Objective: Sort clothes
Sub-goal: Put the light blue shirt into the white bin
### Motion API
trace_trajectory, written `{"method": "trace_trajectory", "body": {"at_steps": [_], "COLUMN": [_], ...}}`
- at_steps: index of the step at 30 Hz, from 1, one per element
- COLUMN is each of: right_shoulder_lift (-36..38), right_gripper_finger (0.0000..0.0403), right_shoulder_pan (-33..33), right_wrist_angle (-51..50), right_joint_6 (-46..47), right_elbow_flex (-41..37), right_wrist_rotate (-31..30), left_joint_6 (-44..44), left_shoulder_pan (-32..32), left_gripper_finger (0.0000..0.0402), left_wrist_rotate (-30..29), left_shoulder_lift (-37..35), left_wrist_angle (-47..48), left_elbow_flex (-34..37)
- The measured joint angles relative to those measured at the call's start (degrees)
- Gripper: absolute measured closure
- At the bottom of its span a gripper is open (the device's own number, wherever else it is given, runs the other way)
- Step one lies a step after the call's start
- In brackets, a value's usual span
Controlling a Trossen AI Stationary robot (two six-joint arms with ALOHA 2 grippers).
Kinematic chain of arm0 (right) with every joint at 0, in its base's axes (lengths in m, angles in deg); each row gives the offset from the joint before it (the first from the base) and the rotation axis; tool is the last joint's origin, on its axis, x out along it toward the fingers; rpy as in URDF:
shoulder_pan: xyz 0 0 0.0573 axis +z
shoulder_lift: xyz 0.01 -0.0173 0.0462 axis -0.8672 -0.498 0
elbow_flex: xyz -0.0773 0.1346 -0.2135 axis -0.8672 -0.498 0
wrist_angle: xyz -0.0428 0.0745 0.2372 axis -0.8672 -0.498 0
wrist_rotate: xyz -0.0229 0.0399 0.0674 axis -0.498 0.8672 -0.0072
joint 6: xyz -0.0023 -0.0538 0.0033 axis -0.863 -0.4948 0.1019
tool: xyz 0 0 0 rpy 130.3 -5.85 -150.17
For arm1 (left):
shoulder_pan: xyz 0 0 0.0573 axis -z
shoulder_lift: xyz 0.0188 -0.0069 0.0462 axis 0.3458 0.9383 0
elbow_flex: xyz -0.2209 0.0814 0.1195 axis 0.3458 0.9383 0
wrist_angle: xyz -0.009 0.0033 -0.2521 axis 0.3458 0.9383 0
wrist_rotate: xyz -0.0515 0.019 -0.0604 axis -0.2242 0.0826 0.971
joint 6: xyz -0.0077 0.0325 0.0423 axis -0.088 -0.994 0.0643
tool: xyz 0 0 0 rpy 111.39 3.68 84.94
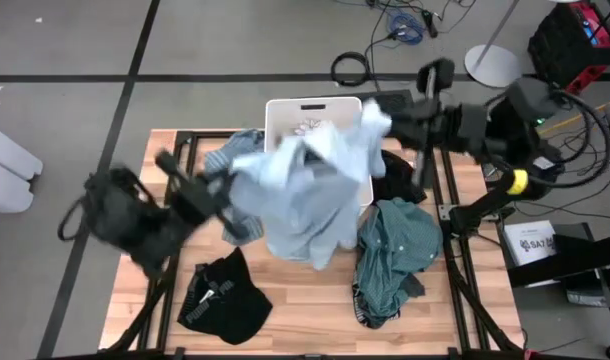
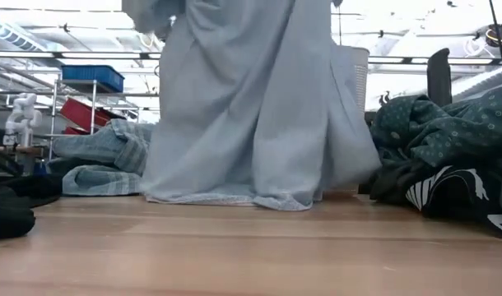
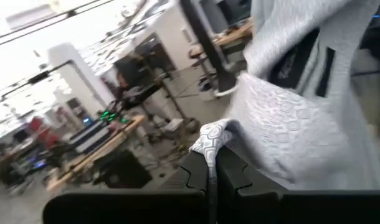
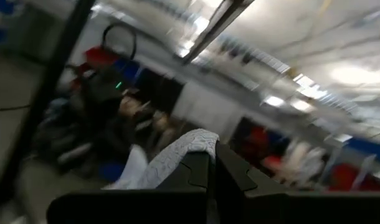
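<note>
Nearest you, a black garment point(image 1: 225, 300) and a teal green shirt point(image 1: 393, 252) lie on the tabletop point(image 1: 305, 315). Both claws, left claw point(image 1: 233, 190) and right claw point(image 1: 383, 118), are clamped on the light blue shirt point(image 1: 310, 195) (held spread above the white bin point(image 1: 285, 112)).

You've got approx 5 garments: 1 light blue shirt point(image 1: 305, 200), 1 teal one point(image 1: 395, 245), 2 black point(image 1: 225, 295), 1 striped point(image 1: 243, 143). Plus 1 white bin point(image 1: 315, 112), 2 arms.

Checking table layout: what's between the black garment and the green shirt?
In the high view, bare wood table between black garment and green shirt; the lifted light blue shirt hangs just behind.
</note>
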Motion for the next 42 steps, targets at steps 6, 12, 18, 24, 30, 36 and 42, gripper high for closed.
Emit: {"method": "trace_trajectory", "body": {"at_steps": [6, 12, 18, 24, 30, 36, 42], "right_shoulder_lift": [2.01, 0.5, -1.67, -6.0, -8.58, -8.0, -7.69], "right_gripper_finger": [0.0403, 0.0403, 0.0403, 0.0403, 0.0403, 0.0403, 0.0403], "right_shoulder_pan": [8.18, 20.81, 35.85, 47.81, 47.8, 40.71, 34.37], "right_wrist_angle": [-16.05, -21.43, -19.57, -2.52, -4.95, -25.13, -35.67], "right_joint_6": [10.04, 19.14, 27.58, 29.66, 31.34, 47.6, 58.49], "right_elbow_flex": [0.08, -2.92, -12.74, -22.28, -23.77, -23.94, -26.83], "right_wrist_rotate": [-0.11, -3.73, -20.65, -35.51, -48.35, -46.72, -39.91], "left_joint_6": [12.88, 32.09, 42.96, 48.77, 51.44, 73.8, 108.88], "left_shoulder_pan": [8.38, 15.8, 22.0, 26.46, 25.73, 19.64, 12.33], "left_gripper_finger": [0.0395, 0.0395, 0.0395, 0.0395, 0.0395, 0.0396, 0.0398], "left_wrist_rotate": [-0.29, -0.29, -0.25, -0.24, -0.27, 0.27, 11.64], "left_shoulder_lift": [4.87, 9.91, 14.82, 17.79, 18.75, 18.8, 18.8], "left_wrist_angle": [7.57, 18.76, 22.5, 22.16, 25.73, 50.77, 82.45], "left_elbow_flex": [0.0, 0.0, 0.02, 0.02, 0.02, 0.02, 0.04]}}
